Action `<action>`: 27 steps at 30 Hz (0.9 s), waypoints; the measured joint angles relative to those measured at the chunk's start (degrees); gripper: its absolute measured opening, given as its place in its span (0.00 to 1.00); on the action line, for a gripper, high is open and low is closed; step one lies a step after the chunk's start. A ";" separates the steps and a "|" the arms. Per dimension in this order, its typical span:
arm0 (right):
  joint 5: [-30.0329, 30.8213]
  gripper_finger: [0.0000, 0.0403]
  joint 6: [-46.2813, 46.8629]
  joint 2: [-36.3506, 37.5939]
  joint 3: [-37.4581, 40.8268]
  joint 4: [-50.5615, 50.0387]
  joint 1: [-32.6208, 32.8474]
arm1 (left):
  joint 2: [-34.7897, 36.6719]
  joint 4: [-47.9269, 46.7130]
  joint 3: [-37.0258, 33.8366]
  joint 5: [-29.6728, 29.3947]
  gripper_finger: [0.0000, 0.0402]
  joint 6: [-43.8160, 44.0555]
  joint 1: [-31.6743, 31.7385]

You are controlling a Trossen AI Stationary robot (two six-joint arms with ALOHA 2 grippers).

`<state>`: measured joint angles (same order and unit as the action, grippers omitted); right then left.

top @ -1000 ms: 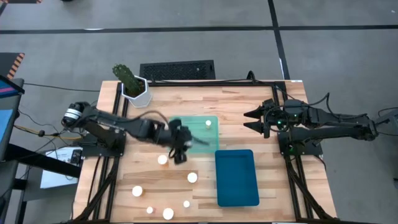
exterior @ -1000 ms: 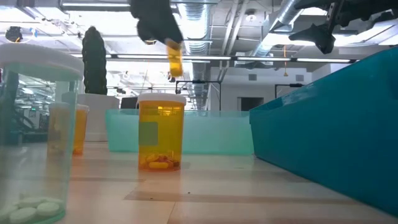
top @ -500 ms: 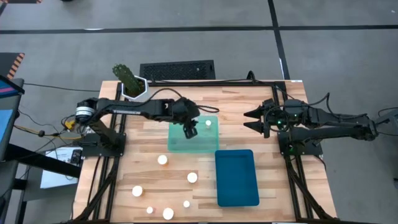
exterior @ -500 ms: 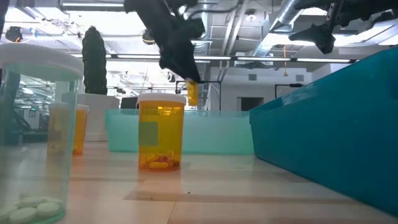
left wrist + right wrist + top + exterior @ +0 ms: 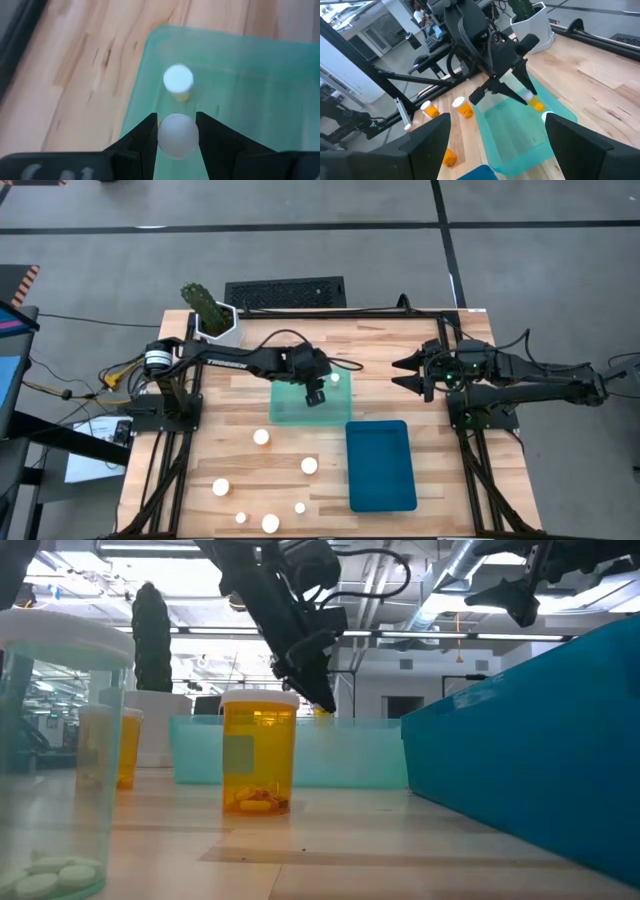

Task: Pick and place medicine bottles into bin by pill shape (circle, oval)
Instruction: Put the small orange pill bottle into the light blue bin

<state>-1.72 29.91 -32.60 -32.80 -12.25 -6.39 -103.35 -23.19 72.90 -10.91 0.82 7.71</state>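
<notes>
My left gripper [image 5: 318,394] is shut on a small amber medicine bottle [image 5: 535,104] with a white cap [image 5: 177,137], low over the light green tray [image 5: 290,408]. One more white-capped bottle [image 5: 178,80] stands inside that tray. Several medicine bottles stand upright on the wood at the near left, among them one [image 5: 261,436] and another [image 5: 309,465]. The blue bin [image 5: 381,465] lies to the right of them. My right gripper [image 5: 405,374] waits open at the table's right side, above the wood. My left gripper pinches the bottle at its cap end [image 5: 176,131] between its two fingers [image 5: 148,135]. The fingers slant down from the table's left. The bottle hangs tilted below them, inside the tray's outline; the tray wall hides whether its base touches the floor.
A white pot with a cactus [image 5: 214,320] stands at the far left corner, and a black textured mat lies beyond the far edge. In the low view an amber bottle [image 5: 260,750] and a clear bottle [image 5: 50,760] stand close to the camera.
My left gripper has carried the bottle from over the bare wood toward the table's right and far edge, over the green tray, and has sunk toward the tray. It has stayed shut on the bottle.
</notes>
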 joint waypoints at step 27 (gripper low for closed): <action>0.01 0.83 -0.28 0.01 0.00 -1.03 0.00 | -4.52 0.08 0.00 2.76 0.28 -0.88 0.91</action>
<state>-1.71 29.64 -32.59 -32.80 -13.28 -6.39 -107.87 -23.10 72.90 -8.15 -0.06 8.62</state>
